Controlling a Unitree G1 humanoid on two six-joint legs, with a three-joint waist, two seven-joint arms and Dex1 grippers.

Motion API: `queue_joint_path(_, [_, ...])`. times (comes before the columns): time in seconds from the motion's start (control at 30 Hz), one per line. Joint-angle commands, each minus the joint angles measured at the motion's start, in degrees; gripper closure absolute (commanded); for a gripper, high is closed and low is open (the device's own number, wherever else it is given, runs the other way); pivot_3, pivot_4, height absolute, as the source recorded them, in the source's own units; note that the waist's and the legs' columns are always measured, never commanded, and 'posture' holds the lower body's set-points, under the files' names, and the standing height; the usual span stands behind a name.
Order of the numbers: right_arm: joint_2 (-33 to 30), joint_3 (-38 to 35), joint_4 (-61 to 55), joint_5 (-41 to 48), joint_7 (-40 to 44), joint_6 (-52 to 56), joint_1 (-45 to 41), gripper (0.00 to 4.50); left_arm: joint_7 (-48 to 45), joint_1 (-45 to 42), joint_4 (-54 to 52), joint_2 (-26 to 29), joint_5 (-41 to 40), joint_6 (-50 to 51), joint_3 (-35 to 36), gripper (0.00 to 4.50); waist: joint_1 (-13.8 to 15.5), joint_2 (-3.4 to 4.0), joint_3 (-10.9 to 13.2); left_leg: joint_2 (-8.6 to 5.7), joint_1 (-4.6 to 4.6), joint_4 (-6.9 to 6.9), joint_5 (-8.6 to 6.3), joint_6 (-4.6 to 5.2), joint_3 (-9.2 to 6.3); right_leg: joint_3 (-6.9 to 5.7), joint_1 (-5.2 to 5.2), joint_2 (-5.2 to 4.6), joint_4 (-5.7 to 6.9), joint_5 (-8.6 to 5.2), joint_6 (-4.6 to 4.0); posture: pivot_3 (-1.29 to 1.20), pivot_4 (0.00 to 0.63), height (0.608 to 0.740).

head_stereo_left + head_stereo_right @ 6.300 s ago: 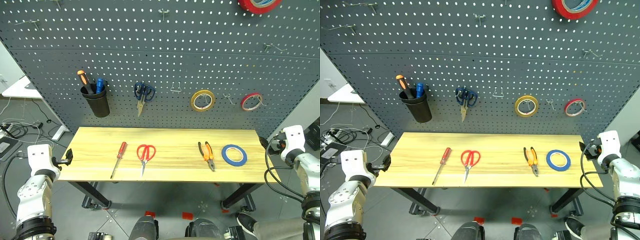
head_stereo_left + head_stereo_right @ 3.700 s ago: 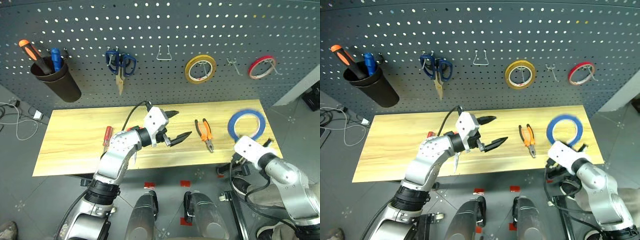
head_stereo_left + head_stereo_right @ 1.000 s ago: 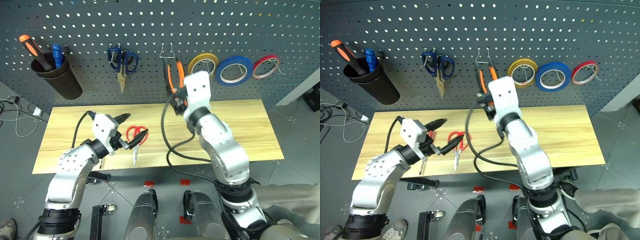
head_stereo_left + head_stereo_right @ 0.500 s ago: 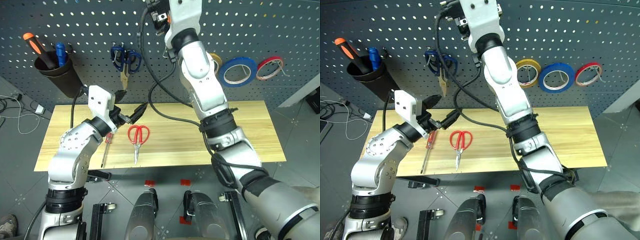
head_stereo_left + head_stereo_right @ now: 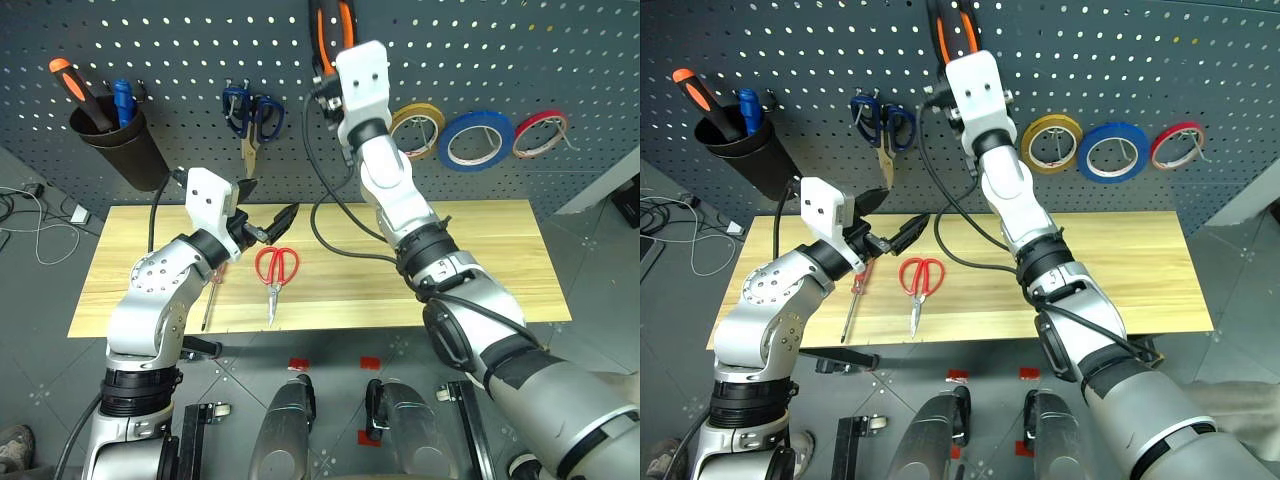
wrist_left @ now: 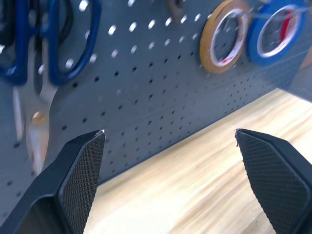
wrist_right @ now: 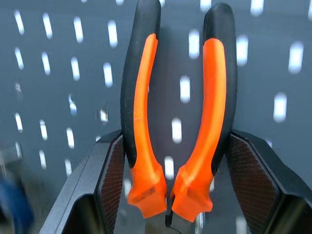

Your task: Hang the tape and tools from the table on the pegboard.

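My right gripper (image 7: pixel 170 197) is shut on the orange-and-black pliers (image 5: pixel 330 28) near their head. It holds them handles-up against the dark pegboard (image 5: pixel 500 50), high above the table (image 5: pixel 480 260). The blue tape (image 5: pixel 476 140) hangs on the pegboard between a yellow roll (image 5: pixel 418 130) and a thin red roll (image 5: pixel 540 135). Red-handled scissors (image 5: pixel 274 272) and a slim red-handled screwdriver (image 5: pixel 211 295) lie on the left half of the table. My left gripper (image 5: pixel 270 200) hovers open and empty well above the table, near its back edge and behind the scissors.
A black cup (image 5: pixel 125 155) holding an orange-handled and a blue-handled screwdriver hangs at the pegboard's left. Blue-handled scissors (image 5: pixel 252 112) hang beside it, close behind my left gripper. The right arm's black cable loops down over the table's middle.
My right arm has stretched out and lifted the pliers higher up the pegboard. My left gripper, still open, rose slightly and moved toward the board.
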Motion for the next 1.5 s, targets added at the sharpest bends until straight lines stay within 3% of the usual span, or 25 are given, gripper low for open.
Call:
queue_joint_path(0.03, [0.03,0.67,-3.09,-1.59,-2.24,0.49,0.54,1.70,1.43,0.90,0.91,-1.01,1.80,-1.46,-0.39,0.00,-0.01,0.03,0.05,0.00,0.00,0.00,0.00,0.00,0.01,0.01,-0.01,0.00,0.00,0.00,0.00,0.07,0.372,0.740])
queue_joint_path(0.1, [0.45,0.27,-4.09,-0.92,-2.23,2.19,1.46,1.71,2.05,1.23,1.79,-1.48,3.02,-1.75,-0.94,0.00,-0.02,0.01,0.07,0.01,-0.01,-0.02,0.00,-0.01,0.02,-0.01,-0.02,0.00,-0.02,-0.01,-0.02,0.07,0.369,0.740])
queue_joint_path(0.27, [1.56,-1.24,-9.95,2.79,0.53,8.13,4.72,0.06,3.92,2.08,3.57,-2.24,4.54,-0.38,-0.84,0.00,-0.07,0.01,0.07,0.01,0.00,-0.04,0.00,-0.01,0.01,-0.03,0.00,-0.01,-0.05,-0.03,-0.04,0.05,0.367,0.740])
queue_joint_path(0.37, [1.63,-0.60,-17.33,4.38,4.45,16.16,8.72,0.02,4.95,3.62,3.84,-1.70,5.73,1.67,-1.12,0.00,-0.14,0.01,0.07,0.01,-0.01,-0.10,-0.01,0.00,0.02,-0.02,0.00,-0.02,-0.11,-0.03,-0.04,0.04,0.365,0.740])
queue_joint_path(0.6, [-0.42,3.89,-50.34,8.14,14.12,37.88,29.16,0.02,10.41,9.04,-1.50,-3.24,6.73,12.11,-2.31,0.00,-0.09,0.00,0.08,-0.01,-0.04,-0.42,-0.03,0.02,0.03,-0.04,0.00,-0.05,-0.46,-0.04,-0.02,0.03,0.362,0.740])
queue_joint_path(0.7, [-4.77,8.20,-68.84,13.18,21.15,49.37,44.30,0.02,15.33,11.34,-3.19,-4.64,9.60,18.86,-4.40,0.00,0.24,0.01,0.07,0.00,-0.04,-0.44,-0.07,0.07,0.00,-0.07,0.00,-0.05,-0.51,-0.05,0.00,0.03,0.362,0.740])
queue_joint_path(0.77, [-7.17,9.90,-75.73,15.27,23.60,54.14,49.92,0.02,17.15,12.03,-2.74,-5.74,10.65,21.72,-5.54,0.00,0.33,0.01,0.07,-0.02,0.01,-0.62,-0.11,0.13,-0.06,-0.10,0.11,-0.03,-0.77,-0.10,0.07,0.02,0.363,0.740])
queue_joint_path(1.03, [-8.59,13.23,-79.78,18.96,27.89,60.37,51.06,0.02,21.35,10.26,4.47,-12.15,12.49,28.95,-8.43,0.00,-0.26,-0.01,0.08,0.07,0.03,-0.73,-0.11,0.12,-0.09,-0.10,0.04,0.11,-0.77,-0.24,0.34,-0.01,0.356,0.740])
queue_joint_path(1.2, [-10.50,13.40,-79.37,19.26,30.12,61.22,49.57,0.02,24.97,8.66,9.33,-16.63,13.13,32.28,-6.53,0.00,-0.13,-0.01,0.08,0.00,0.03,-0.72,-0.10,0.12,-0.14,-0.10,0.09,0.10,-0.80,-0.23,0.35,-0.03,0.349,0.740])
queue_joint_path(1.3, [-12.24,13.19,-79.44,19.23,31.25,61.82,49.16,0.00,25.80,7.72,11.08,-18.80,12.64,33.77,-4.65,0.63,-0.13,0.00,0.04,-0.05,0.06,-0.70,-0.10,0.13,-0.13,-0.11,0.14,0.05,-0.79,-0.22,0.37,-0.04,0.347,0.740])
queue_joint_path(1.5, [-21.68,14.54,-83.43,24.10,40.45,69.94,49.09,0.00,25.20,6.21,14.16,-19.68,12.60,36.03,-4.24,2.43,-0.12,0.12,-0.02,-0.08,0.14,-0.69,-0.11,0.13,-0.16,-0.16,0.27,0.03,-0.80,-0.22,0.37,-0.06,0.346,0.740])
